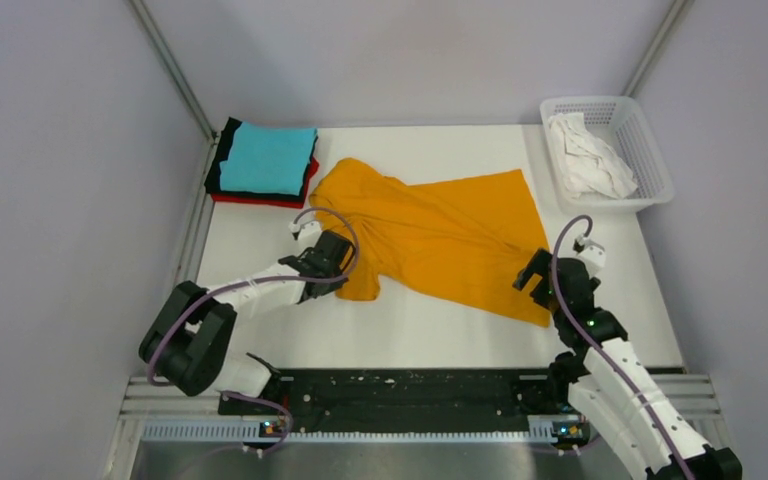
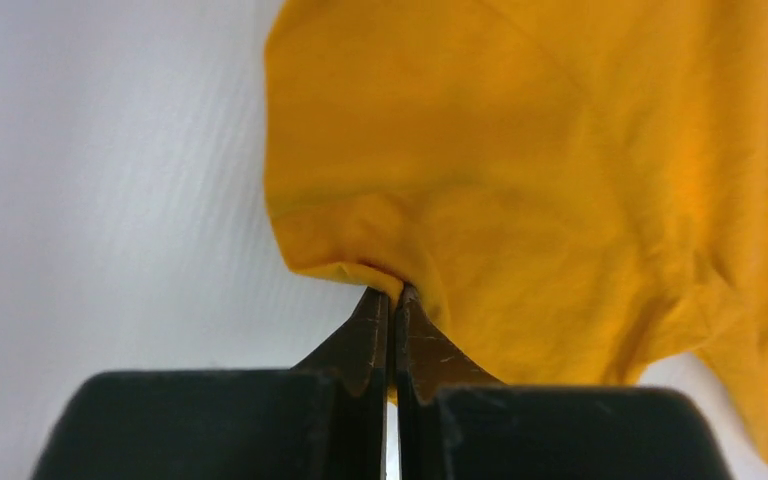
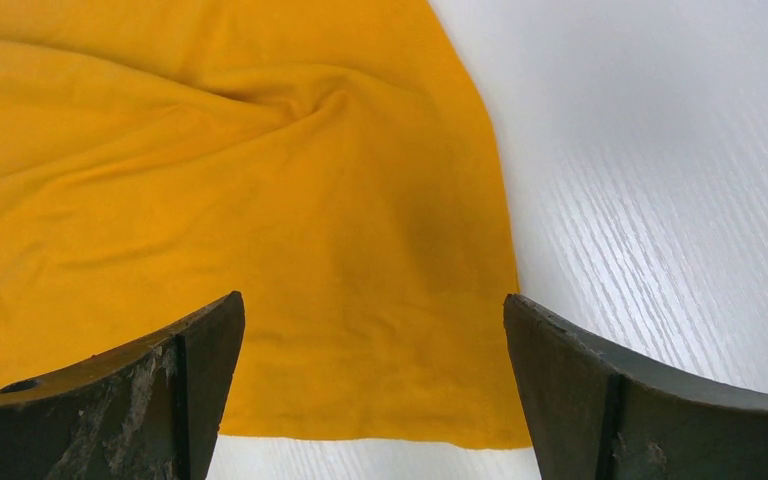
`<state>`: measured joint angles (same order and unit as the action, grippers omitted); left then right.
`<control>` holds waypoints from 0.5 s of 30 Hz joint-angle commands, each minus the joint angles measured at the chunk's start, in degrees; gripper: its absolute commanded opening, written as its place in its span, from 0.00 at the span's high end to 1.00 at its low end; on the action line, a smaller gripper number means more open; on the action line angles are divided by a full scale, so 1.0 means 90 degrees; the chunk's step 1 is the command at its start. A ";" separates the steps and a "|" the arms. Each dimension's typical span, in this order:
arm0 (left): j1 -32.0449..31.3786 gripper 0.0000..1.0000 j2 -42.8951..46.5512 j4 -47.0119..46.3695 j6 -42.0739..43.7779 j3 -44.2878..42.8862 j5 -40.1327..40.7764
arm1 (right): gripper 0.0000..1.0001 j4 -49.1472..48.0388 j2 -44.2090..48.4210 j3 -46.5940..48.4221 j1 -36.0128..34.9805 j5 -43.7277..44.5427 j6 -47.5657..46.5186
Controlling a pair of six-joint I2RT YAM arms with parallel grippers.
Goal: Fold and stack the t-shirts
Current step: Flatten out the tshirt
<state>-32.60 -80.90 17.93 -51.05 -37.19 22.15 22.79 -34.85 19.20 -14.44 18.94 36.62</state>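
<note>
A: Where is the orange shirt (image 1: 440, 240)?
B: It lies unfolded on the desk (image 1: 440, 335), between the two arms.
A: The left fingers (image 2: 390, 315)?
B: Pressed together, pinching a fold at its left edge.
A: And the right fingers (image 1: 535, 280)?
B: Spread wide apart, above its near right corner.

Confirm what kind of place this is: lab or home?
Probably a lab test cell: plain grey walls box in a white table, the left arm and right arm mount on a metal rail, with an orange t-shirt spread out.
</note>
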 commanded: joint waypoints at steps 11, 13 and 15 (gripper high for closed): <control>-0.0040 1.00 0.0881 -0.0823 -0.0485 0.1204 -0.0828 | 0.10 0.1806 -0.0497 0.1123 0.0032 -0.0276 0.0881; -0.0040 1.00 0.1147 -0.0821 -0.0510 0.1299 -0.0814 | 0.14 0.1998 -0.0949 0.1246 0.0037 -0.0483 0.1048; -0.0043 1.00 0.1373 -0.0781 -0.0542 0.1375 -0.0786 | 0.16 0.2174 -0.1284 0.1244 0.0041 -0.0592 0.1295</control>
<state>-32.73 -71.77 7.44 -54.39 -27.16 16.34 36.80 -41.12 27.73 -14.44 17.12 43.79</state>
